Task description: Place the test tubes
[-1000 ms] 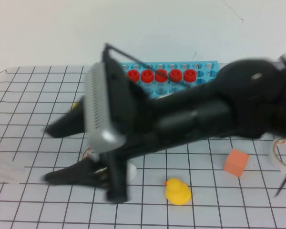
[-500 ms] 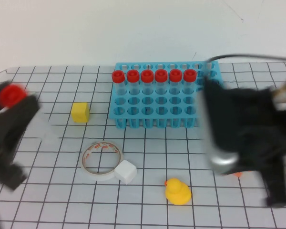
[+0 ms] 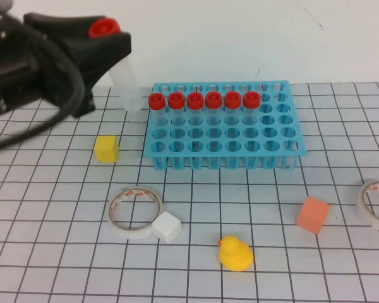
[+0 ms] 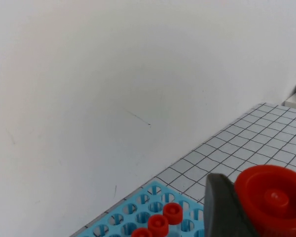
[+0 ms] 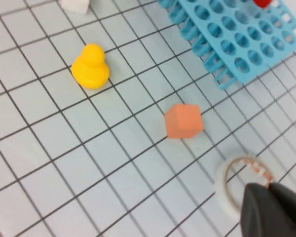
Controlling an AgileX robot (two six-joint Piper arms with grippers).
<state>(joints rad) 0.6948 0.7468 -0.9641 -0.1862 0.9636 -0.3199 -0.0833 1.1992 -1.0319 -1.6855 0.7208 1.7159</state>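
Test tube (image 3: 126, 85) pinched by left gripper (image 3: 107, 44) above-left of rack (image 3: 289, 120), right gripper (image 5: 274, 210) pressed together near tape roll (image 5: 221, 183): straighten upright, centre over empty hole (image 3: 267, 101), lower slowly.

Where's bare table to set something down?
Free: front-left, left of white tape roll; between blue tube rack and yellow duck; right of rack, behind orange cube. Crowded: roll, white cube, duck. Left gripper holds red-capped test tube at rack's back-left; right gripper, shut, near second tape roll.
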